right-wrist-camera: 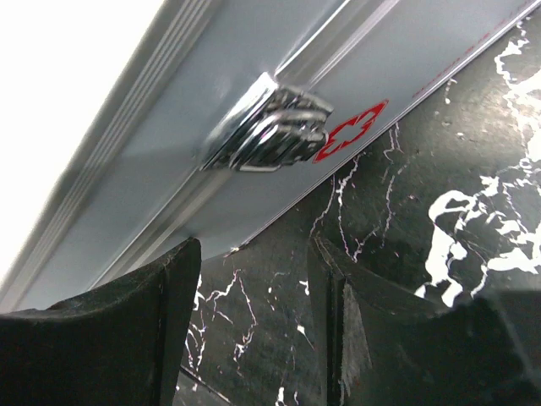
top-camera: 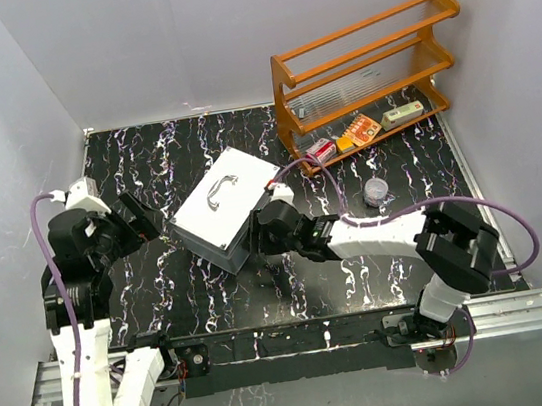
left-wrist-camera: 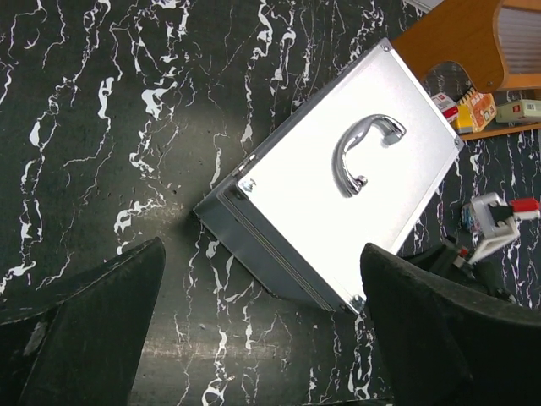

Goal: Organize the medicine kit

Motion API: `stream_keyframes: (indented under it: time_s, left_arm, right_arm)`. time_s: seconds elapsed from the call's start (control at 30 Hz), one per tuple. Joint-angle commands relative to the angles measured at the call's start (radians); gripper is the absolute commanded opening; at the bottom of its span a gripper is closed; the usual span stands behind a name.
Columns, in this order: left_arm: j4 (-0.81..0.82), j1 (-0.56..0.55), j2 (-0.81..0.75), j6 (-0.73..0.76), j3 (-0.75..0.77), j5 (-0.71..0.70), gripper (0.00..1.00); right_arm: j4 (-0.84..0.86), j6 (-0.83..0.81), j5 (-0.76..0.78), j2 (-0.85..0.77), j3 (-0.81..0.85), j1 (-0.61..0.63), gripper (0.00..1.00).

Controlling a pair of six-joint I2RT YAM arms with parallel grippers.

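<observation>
The medicine kit, a silver-grey metal case with a top handle, lies with its lid facing up in the middle of the black marbled table. My left gripper hovers just left of it, wide open and holding nothing. In the left wrist view the case sits ahead of the left gripper, apart from both fingers. My right gripper is at the case's front side. In the right wrist view a chrome latch and a red cross mark show just above the right gripper, whose jaws stand apart with only table between them.
A wooden shelf rack stands at the back right with small medicine boxes on its lowest shelf. A small round container sits on the table right of the case. White walls enclose the table on three sides.
</observation>
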Motion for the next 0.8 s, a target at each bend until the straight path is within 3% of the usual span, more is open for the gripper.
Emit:
stream_keyframes:
  time_s: [0.0, 0.2, 0.4, 0.6, 0.77]
  left_arm:
    - [-0.008, 0.000, -0.071, 0.027, -0.018, 0.027, 0.99]
    - [-0.011, 0.000, -0.079, 0.038, -0.039, 0.102, 0.99]
    - [-0.019, 0.001, -0.095, 0.042, -0.059, 0.114, 0.99]
    - [-0.032, 0.001, -0.116, 0.051, -0.002, 0.166, 0.99]
    - [-0.042, 0.000, -0.128, 0.076, 0.070, 0.104, 0.99]
  right_arm:
    - [0.140, 0.010, 0.083, 0.047, 0.098, 0.010, 0.53]
    - [0.124, -0.082, 0.089, 0.117, 0.210, 0.010, 0.54]
    - [0.080, -0.163, 0.078, 0.071, 0.211, 0.009, 0.59]
    - [-0.025, -0.236, 0.097, -0.184, 0.064, 0.012, 0.66]
    - [-0.244, -0.303, 0.267, -0.481, -0.003, 0.012, 0.74]
